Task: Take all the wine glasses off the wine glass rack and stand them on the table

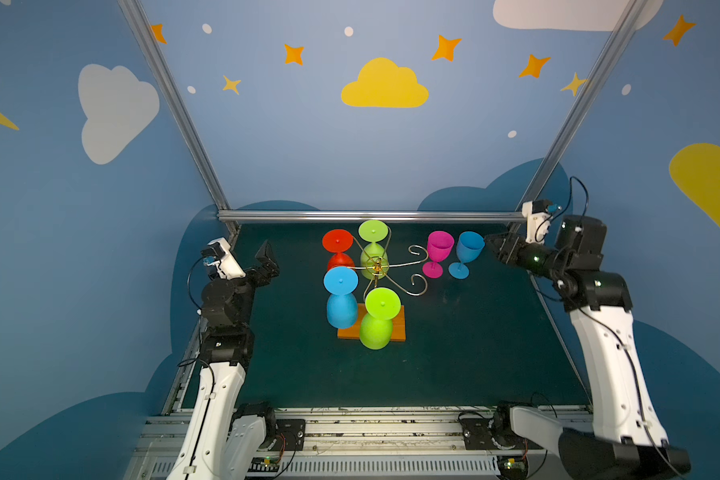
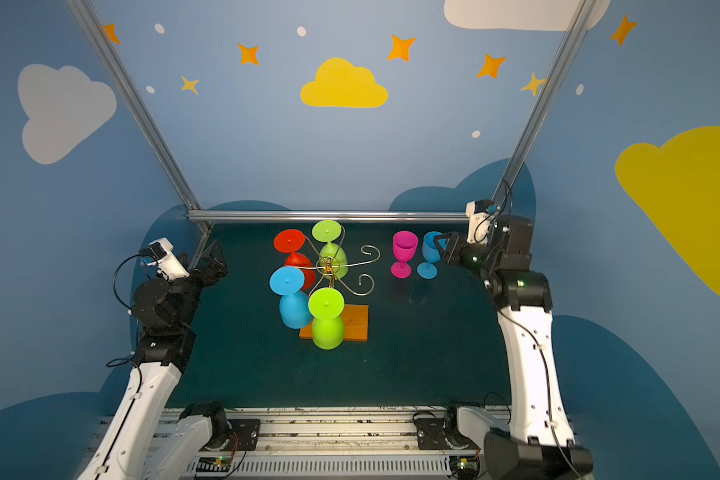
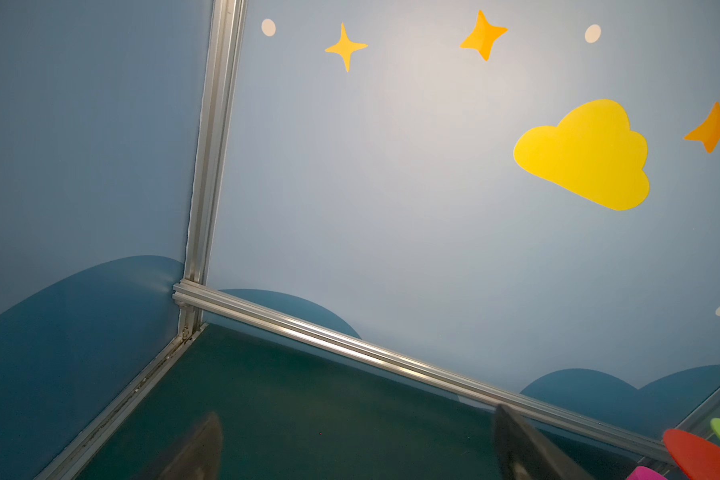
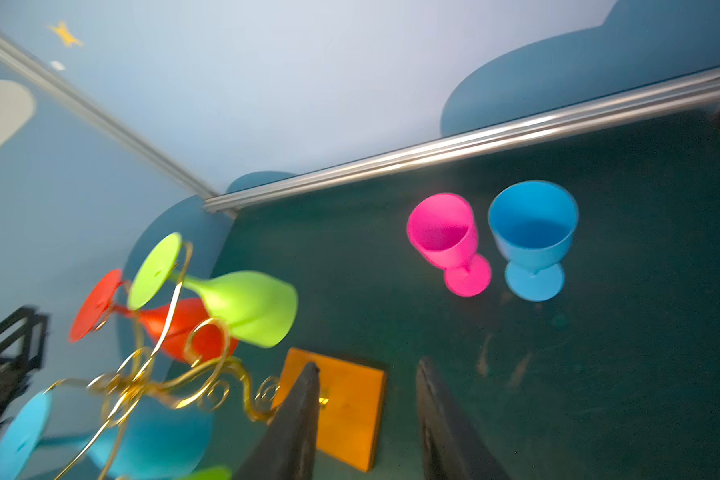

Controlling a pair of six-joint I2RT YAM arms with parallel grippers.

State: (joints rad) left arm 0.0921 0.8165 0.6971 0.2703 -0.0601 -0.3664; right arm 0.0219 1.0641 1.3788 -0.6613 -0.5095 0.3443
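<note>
The gold wire wine glass rack [image 1: 378,266] stands mid-table on an orange wooden base [image 1: 396,328]. Several glasses hang upside down from it: red [image 1: 338,249], green [image 1: 373,243], blue [image 1: 341,297] and a nearer green one [image 1: 378,320]. Two scroll arms on its right are bare. A pink glass [image 1: 439,249] and a blue glass [image 1: 468,251] stand upright on the table right of the rack. My right gripper [image 1: 489,243] hovers just right of the upright blue glass, open and empty [image 4: 366,365]. My left gripper [image 1: 269,259] is wide open over bare mat at the far left [image 3: 358,449].
A green mat [image 1: 454,353] covers the table. An aluminium rail [image 1: 371,216] runs along the back edge, with frame posts at both back corners. Blue painted walls close in the back and sides.
</note>
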